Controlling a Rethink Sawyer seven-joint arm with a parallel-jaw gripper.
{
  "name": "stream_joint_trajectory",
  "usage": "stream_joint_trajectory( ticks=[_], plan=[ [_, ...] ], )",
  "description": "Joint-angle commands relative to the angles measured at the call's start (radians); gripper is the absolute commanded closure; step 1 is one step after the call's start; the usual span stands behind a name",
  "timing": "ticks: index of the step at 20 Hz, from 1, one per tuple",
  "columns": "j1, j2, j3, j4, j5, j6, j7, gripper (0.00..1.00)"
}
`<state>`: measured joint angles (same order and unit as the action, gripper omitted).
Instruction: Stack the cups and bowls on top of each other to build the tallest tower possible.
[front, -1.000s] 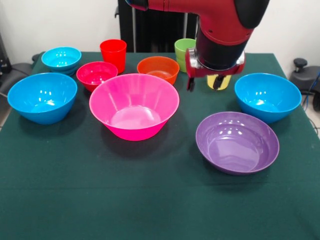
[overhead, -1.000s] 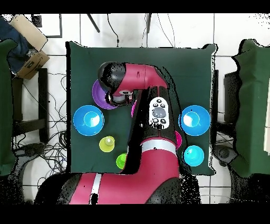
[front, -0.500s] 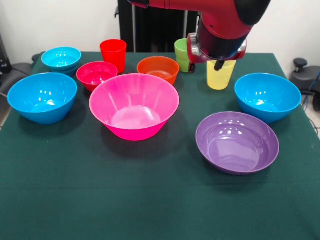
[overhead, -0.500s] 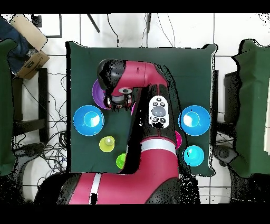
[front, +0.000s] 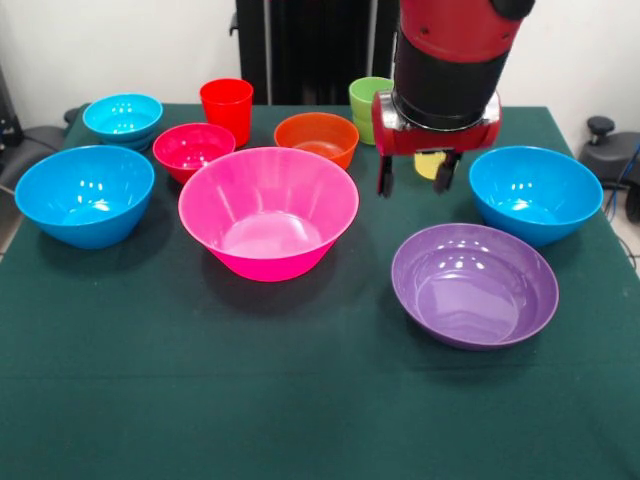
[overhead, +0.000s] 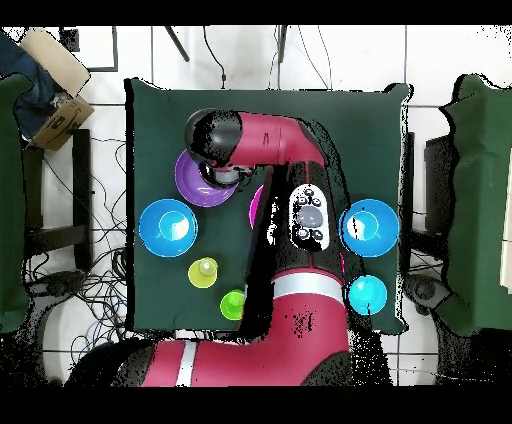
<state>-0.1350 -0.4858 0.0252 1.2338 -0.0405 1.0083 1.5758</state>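
Gripper (front: 415, 182) hanging open, empty, above worktop (front: 300, 400) between pink bowl (front: 268, 210) and purple bowl (front: 474, 284), yellow cup (front: 428, 165) just behind. Purple bowl lying wide, shallow; likely light, stiff, slippery. Judging rim pinch best hold.

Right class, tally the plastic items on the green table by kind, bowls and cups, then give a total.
Bowls: 7: pink, purple, two blue, orange, magenta-red, cyan.
Cups: 3: red, green, yellow, mostly hidden behind the gripper.
Total: 10
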Motion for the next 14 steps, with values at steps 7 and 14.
stream_joint_trajectory(
  ticks=[7, 14],
  plan=[
    [-0.068, -0.095, 0.151, 0.291, -0.022, -0.378, -0.003, 0.00],
    [-0.021, -0.021, 0.091, 0.205, -0.056, -0.244, 0.012, 0.00]
  ],
)
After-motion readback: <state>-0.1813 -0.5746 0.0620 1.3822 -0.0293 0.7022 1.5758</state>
